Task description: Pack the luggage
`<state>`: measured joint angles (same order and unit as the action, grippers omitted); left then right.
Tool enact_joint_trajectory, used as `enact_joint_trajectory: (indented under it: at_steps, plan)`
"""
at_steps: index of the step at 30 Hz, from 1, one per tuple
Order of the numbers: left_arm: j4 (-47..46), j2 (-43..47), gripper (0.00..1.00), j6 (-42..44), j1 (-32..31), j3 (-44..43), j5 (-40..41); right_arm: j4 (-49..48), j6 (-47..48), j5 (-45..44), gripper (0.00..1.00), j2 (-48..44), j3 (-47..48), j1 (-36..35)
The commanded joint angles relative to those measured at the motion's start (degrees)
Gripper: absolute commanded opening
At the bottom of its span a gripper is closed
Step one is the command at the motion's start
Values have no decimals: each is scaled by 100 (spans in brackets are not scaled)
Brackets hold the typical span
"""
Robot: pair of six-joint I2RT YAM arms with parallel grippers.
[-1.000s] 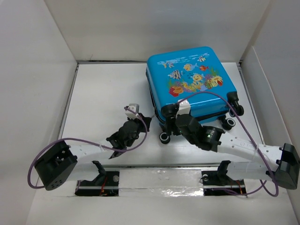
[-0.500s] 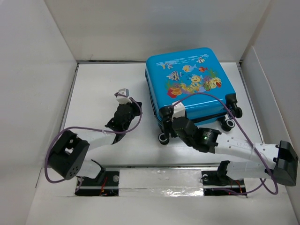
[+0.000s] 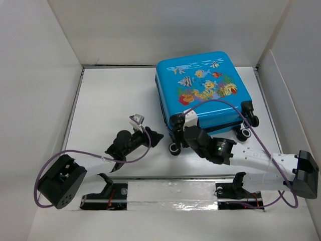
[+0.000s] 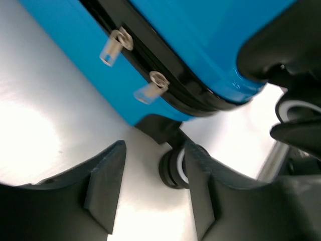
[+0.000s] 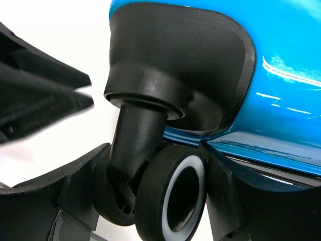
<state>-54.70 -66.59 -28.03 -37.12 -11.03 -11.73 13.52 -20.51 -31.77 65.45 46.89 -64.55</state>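
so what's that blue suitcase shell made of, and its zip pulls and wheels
bright-blue hard suitcase shell: looks like moulded plastic, glossy, with sharp highlights and a printed fish picture.
small silver zip pulls: probably metal, pale and shiny, though blurred.
black caster wheel: seemingly matt rubber or plastic tyre round a lighter grey hub.

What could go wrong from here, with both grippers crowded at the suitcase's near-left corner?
1. The right gripper appears clamped on a caster wheel. A caster can swivel, so pulling may twist the luggage or slip off.
2. The left gripper, open and empty, sits close to the right one, so the arms could collide.
3. The zipper pulls are small and loose, so a pinch could easily miss them.
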Motion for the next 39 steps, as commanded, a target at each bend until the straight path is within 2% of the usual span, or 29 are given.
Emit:
enact_joint_trajectory:
  at_steps: [1, 7, 9, 18, 19, 24, 25, 26, 34, 36, 39]
  plan:
    - [-726, -214, 48, 254, 3, -66, -673, -570, 12, 268, 0, -164, 250, -215]
    - [-814, -767, 50, 535, 3, -610, -805, -578, 21, 320, 0, -129, 250, -215]
    - [-648, -960, 50, 649, 3, -848, -604, -578, 12, 320, 0, -146, 241, -215]
    - [-288, -1576, 38, 1141, 3, -1586, -313, -640, 12, 408, 0, -226, 162, -163]
    - [-235, -1585, 31, 1255, 3, -1622, -269, -649, 12, 434, 0, -226, 145, -163]
    - [-217, -1498, 13, 1327, 3, -1666, 109, -719, 47, 549, 0, -235, 92, -163]
    - [-208, -1489, 3, 1344, 3, -1683, 161, -702, 21, 566, 0, -226, 101, -163]
    - [-51, -1480, 0, 1379, 3, -1710, 371, -675, -14, 575, 0, -234, 101, -163]
    - [390, -1480, 0, 1669, 3, -1921, 1320, -789, 3, 830, 0, -489, -49, -163]
    - [276, -1471, 0, 1626, 64, -1895, 1235, -798, 3, 891, 0, -507, -31, -163]
    - [161, -1480, 0, 1573, 65, -1816, 656, -737, 3, 866, 0, -463, -5, -163]
